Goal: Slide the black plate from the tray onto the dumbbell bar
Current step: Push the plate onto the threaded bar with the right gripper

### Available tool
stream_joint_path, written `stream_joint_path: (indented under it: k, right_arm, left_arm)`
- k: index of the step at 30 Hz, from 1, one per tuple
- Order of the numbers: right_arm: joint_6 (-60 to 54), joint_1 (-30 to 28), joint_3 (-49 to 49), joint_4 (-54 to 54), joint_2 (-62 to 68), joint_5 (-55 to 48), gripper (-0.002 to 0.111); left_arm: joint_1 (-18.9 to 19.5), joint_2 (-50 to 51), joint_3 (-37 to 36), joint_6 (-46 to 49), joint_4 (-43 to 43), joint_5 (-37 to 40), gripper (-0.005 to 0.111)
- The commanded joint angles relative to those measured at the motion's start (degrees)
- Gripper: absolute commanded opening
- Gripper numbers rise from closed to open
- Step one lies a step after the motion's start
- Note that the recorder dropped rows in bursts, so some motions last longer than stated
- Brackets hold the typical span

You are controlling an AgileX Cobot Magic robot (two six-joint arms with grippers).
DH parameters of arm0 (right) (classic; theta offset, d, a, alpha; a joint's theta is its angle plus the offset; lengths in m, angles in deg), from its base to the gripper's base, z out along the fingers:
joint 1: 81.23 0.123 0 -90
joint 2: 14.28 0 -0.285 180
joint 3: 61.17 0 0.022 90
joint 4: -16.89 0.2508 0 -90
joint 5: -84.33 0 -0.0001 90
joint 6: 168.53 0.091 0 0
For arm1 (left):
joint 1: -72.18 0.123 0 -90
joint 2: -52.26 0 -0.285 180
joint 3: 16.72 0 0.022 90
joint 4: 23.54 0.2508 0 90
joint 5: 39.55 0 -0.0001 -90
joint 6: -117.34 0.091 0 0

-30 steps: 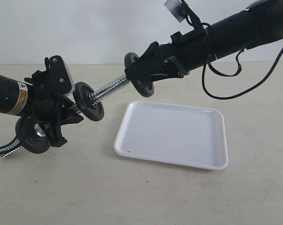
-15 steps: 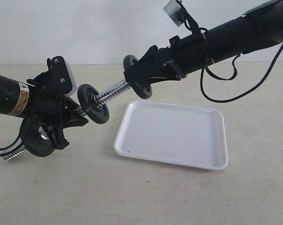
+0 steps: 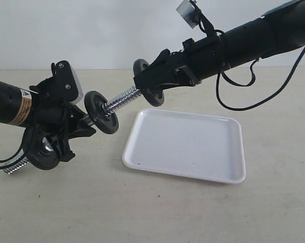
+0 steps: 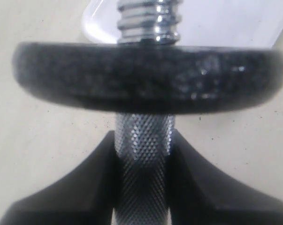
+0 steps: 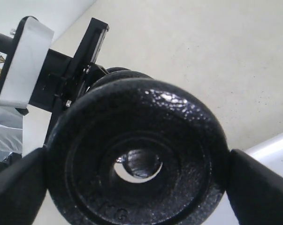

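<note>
My right gripper (image 3: 148, 82) is shut on the black plate (image 3: 155, 95), holding it by the rim in the air above the tray's far left corner. In the right wrist view the plate (image 5: 146, 117) fills the space between the fingers (image 5: 258, 183), and the bar's end shows inside its hole. My left gripper (image 3: 77, 126) is shut on the knurled middle of the dumbbell bar (image 4: 143, 154). The bar's threaded end (image 3: 121, 99) slants up into the plate's hole. One black disc (image 3: 101, 112) sits on the bar just past the left fingers (image 4: 85, 187).
The white tray (image 3: 187, 144) lies on the beige table with nothing in it. A second black disc with a silver nut (image 3: 41, 151) sits on the bar's lower end, near the table. The right arm's cable (image 3: 233, 104) hangs behind the tray.
The left arm has pushed the bar to the right, so less thread shows between the inner disc and the held plate. Over the last half second little has moved.
</note>
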State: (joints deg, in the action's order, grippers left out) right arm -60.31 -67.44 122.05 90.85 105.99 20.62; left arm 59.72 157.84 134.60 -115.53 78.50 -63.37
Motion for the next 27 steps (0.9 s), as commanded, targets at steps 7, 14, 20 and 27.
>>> stream_joint_path:
  k: [7,14,20,27]
  right_arm:
    - [-1.2,-0.2,0.3,6.2,-0.9,-3.4,0.000]
    - [-1.1,-0.2,0.3,6.2,-0.9,-3.7,0.000]
    - [-1.1,-0.2,0.3,6.2,-0.9,-1.8,0.000]
    - [-0.6,-0.2,0.3,3.3,-0.9,-0.4,0.000]
  left_arm:
    - [-0.2,-3.1,1.9,-1.0,-4.2,-3.8,0.004]
    - [-0.2,-3.1,1.9,-0.6,-4.2,-5.0,0.004]
    - [-0.2,-3.1,1.9,-0.6,-4.2,-5.1,0.004]
    - [-0.2,-3.1,1.9,-0.6,-4.2,-5.1,0.004]
